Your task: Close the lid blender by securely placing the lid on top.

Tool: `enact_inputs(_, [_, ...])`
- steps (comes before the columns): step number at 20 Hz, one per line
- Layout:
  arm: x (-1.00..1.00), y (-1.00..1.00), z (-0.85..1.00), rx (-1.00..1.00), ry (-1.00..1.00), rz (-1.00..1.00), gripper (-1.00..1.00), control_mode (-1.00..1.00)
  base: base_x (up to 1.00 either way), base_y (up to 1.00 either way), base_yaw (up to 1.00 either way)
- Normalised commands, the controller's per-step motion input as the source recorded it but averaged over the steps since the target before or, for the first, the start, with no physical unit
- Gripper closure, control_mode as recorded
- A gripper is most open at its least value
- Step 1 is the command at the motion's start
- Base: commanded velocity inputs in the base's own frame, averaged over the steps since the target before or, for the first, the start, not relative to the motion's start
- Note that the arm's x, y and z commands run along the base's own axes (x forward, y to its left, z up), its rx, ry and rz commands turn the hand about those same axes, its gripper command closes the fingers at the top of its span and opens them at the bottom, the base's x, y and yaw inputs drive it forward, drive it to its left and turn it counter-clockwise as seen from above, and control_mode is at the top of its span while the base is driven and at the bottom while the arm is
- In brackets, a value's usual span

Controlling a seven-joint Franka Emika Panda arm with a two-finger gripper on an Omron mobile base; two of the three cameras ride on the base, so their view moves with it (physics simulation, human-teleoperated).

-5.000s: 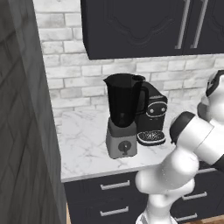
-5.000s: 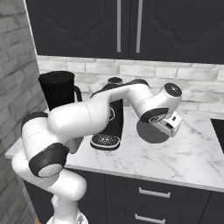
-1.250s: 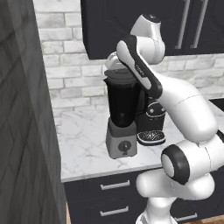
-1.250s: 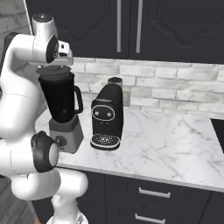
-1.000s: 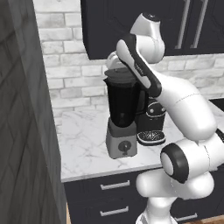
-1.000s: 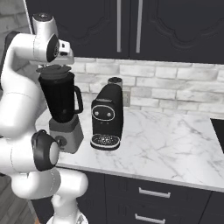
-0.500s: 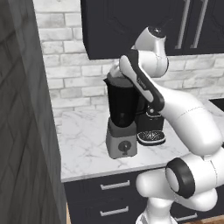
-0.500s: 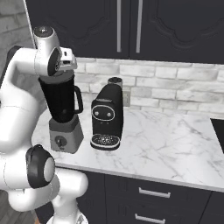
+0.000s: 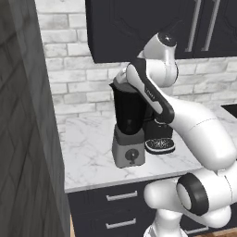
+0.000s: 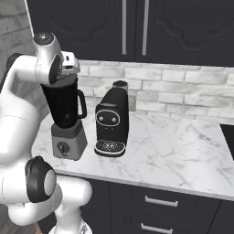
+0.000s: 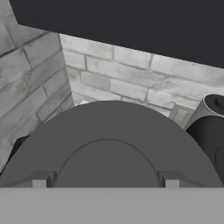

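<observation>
The blender (image 9: 129,115) stands on the marble counter, a black tapered jar on a grey base with a round knob; its handle faces the coffee machine (image 10: 64,107). My gripper (image 9: 121,81) sits right at the jar's mouth, with the hand (image 10: 67,65) pressed down over the top. In the hand view the lid (image 11: 109,131), a round dark grey cap, spreads across the lower frame between my fingertips (image 11: 40,179), and the gripper (image 11: 105,180) is shut on it. The jar's rim is hidden under the lid and hand, so I cannot tell whether the lid is seated.
A black coffee machine (image 10: 111,119) with a round perforated drip tray (image 9: 160,145) stands just right of the blender. Dark upper cabinets (image 10: 137,27) hang close above the hand. A brick wall (image 11: 131,74) runs behind, and a dark side wall (image 9: 23,139) rises on the left.
Five seconds ago the arm held the lid far right of the coffee machine. Over the last second the hand has come down from above the jar onto its mouth.
</observation>
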Motion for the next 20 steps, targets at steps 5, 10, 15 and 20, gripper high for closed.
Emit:
enact_inputs(5, [0.1, 0.0, 0.04, 0.04, 0.15, 0.0, 1.0, -1.0, 0.0, 0.0, 0.0])
enact_inputs(10, [0.0, 0.0, 0.02, 0.13, 0.19, 0.0, 1.0, -1.0, 0.0, 0.0, 0.0])
enact_inputs(15, [0.0, 0.04, -0.31, 0.04, 0.08, 0.0, 1.0, -1.0, 0.0, 0.0, 0.0])
enact_inputs(20, [-0.15, 0.16, -0.5, -0.08, -0.09, 0.0, -1.0, -1.0, 0.0, 0.0, 0.0])
